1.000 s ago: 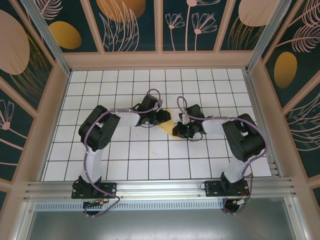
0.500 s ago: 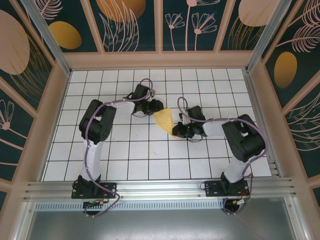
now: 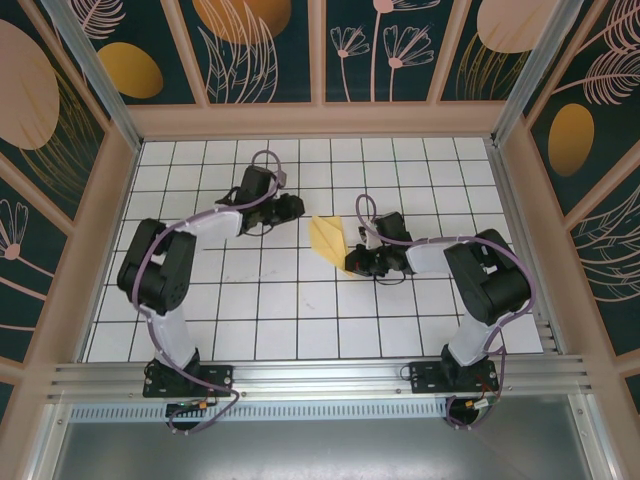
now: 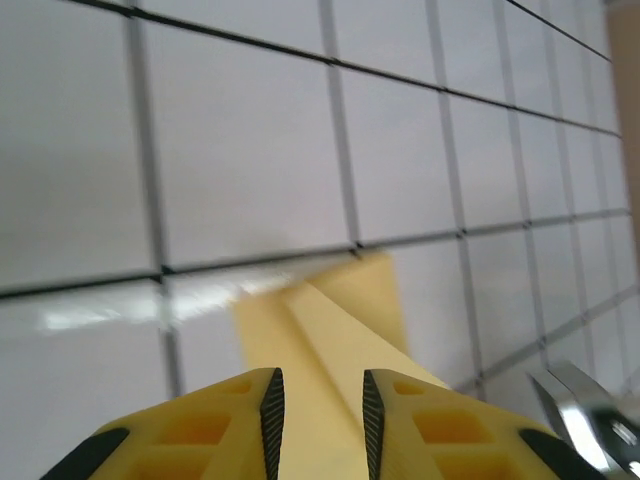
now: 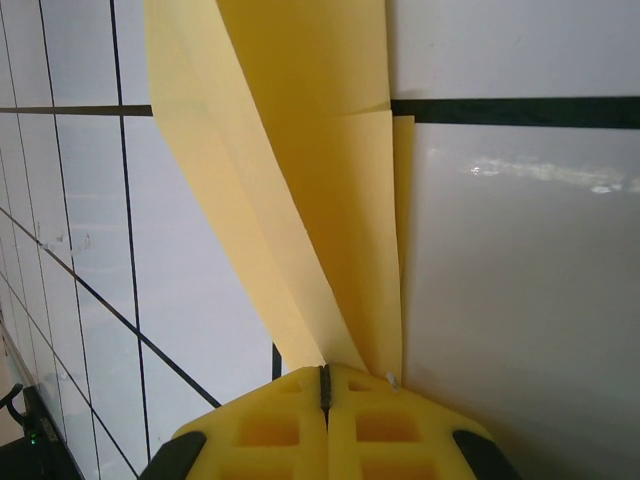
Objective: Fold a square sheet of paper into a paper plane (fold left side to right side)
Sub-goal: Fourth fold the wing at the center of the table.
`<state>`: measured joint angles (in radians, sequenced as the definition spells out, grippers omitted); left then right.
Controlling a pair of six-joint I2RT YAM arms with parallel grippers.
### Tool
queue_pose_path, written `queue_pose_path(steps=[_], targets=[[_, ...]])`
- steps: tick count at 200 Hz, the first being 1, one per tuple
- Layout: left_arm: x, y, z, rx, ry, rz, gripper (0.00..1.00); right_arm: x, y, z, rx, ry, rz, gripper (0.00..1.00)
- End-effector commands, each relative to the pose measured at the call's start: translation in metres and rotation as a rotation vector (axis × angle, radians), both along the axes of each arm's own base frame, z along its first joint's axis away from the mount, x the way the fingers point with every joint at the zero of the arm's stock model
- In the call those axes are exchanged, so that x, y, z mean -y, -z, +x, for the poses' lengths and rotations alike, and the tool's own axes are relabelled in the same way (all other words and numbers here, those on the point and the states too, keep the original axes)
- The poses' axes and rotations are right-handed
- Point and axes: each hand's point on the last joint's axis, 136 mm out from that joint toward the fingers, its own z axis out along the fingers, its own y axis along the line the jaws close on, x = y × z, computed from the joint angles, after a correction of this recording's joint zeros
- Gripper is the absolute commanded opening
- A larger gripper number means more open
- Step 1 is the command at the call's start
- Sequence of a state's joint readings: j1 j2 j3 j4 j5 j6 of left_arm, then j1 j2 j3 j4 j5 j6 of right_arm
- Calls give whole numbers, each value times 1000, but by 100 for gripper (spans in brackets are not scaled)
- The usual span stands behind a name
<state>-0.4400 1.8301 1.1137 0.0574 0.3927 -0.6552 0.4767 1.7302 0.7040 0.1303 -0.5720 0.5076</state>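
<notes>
Two pincers, one sheet; my right gripper [image 3: 353, 262] is clamped shut on the near end of the folded sheet of paper [image 3: 328, 237], whose long axis runs away from it toward far-left; my left gripper [image 3: 294, 207] hangs just left of the far end, jaws slightly parted, empty; I judge it freer to work the next crease

Your left arm [image 3: 172, 325] and right arm [image 3: 465, 340]: white links, black joints, purple cables [image 3: 262, 156], black base plates [image 3: 190, 379]. Left tool [image 4: 318, 400], right tool [image 5: 325, 385]: yellow moulded fingers [image 4: 190, 432], black ribbed pads [image 4: 272, 405].
</notes>
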Motion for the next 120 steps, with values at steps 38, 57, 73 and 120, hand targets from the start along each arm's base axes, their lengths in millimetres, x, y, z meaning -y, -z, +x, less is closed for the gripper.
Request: queue_pose_path(steps=[38, 57, 73, 120], targets=[[82, 14, -73, -73, 176, -126, 27, 42, 49, -42, -191, 57, -195, 0], [92, 27, -81, -109, 196, -128, 26, 42, 49, -42, -191, 57, -198, 0], [100, 34, -87, -131, 215, -134, 26, 42, 48, -42, -190, 58, -198, 0], [111, 45, -96, -164, 246, -152, 25, 41, 49, -42, -191, 55, -197, 0]])
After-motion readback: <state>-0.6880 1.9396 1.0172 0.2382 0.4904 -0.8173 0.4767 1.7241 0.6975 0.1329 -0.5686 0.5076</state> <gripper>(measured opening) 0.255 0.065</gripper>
